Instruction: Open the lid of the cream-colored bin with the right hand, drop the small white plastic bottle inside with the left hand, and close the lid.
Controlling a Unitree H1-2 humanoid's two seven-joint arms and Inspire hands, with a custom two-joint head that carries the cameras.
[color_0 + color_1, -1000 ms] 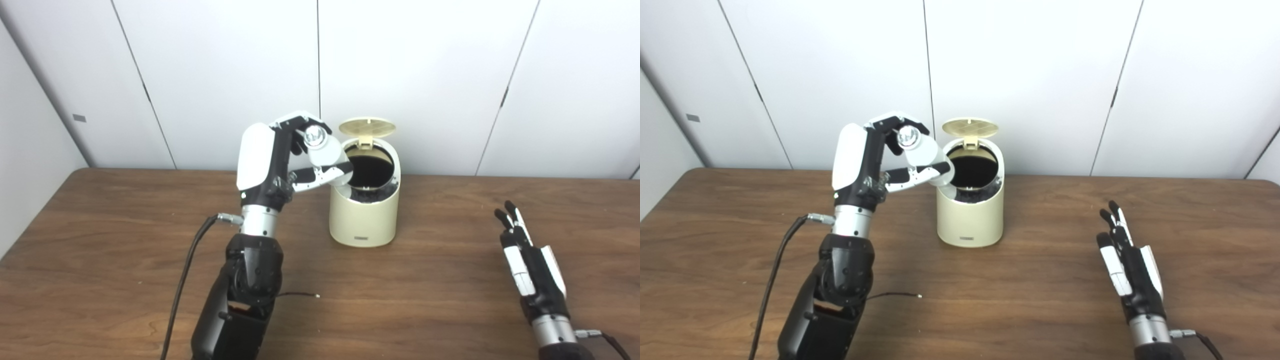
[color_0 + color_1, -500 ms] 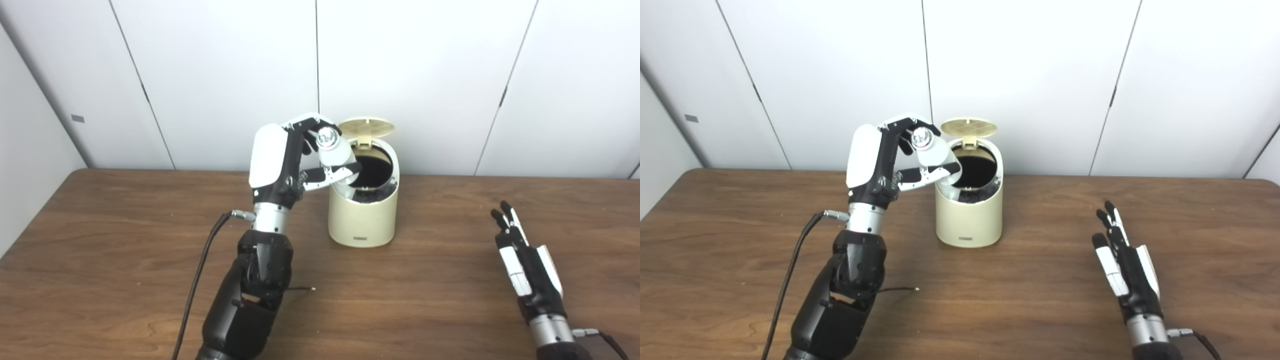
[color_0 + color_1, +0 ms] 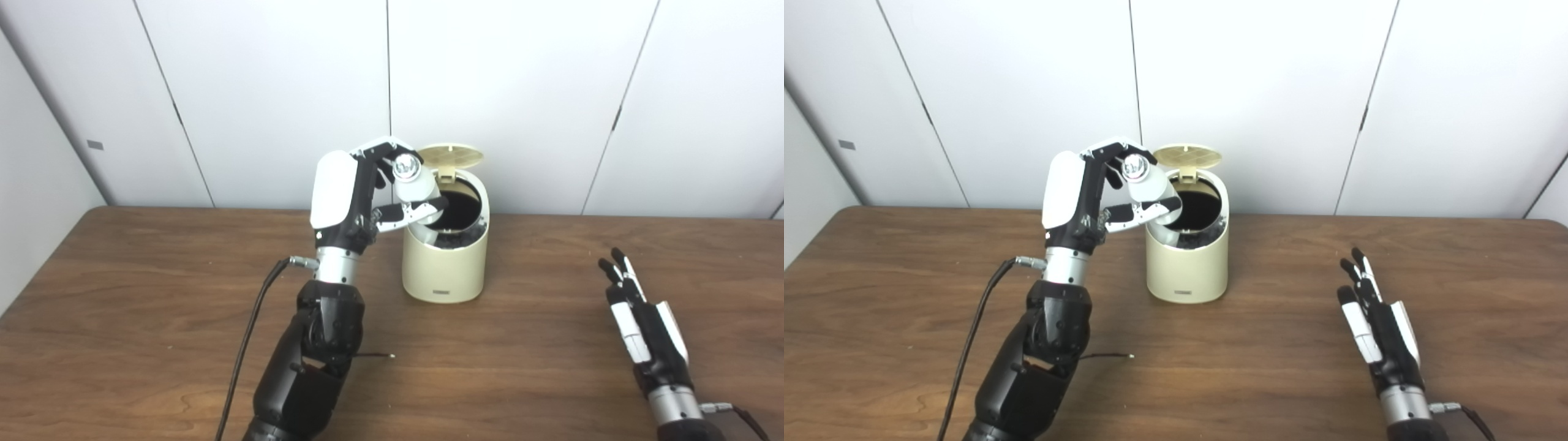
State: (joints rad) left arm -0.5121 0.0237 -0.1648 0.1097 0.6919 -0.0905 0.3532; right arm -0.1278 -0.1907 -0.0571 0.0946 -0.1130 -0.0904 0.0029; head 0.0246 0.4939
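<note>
The cream-colored bin (image 3: 446, 263) stands on the brown table near the back wall, its round lid (image 3: 450, 155) swung up and its dark opening showing. My left hand (image 3: 361, 190) is raised just left of the bin's rim and is shut on the small white plastic bottle (image 3: 415, 184), which tilts with its silver cap up and its base over the opening. My right hand (image 3: 643, 324) rests low at the right, away from the bin, fingers spread and holding nothing.
A black cable (image 3: 245, 343) runs from my left wrist down to the picture's bottom edge. A thin wire end (image 3: 376, 355) lies on the wooden table (image 3: 153, 294) in front of the bin. White wall panels stand close behind the bin.
My left hand has carried the bottle to the right, from beside the bin's rim to over the opening. My right hand has shifted slightly left and stays open.
</note>
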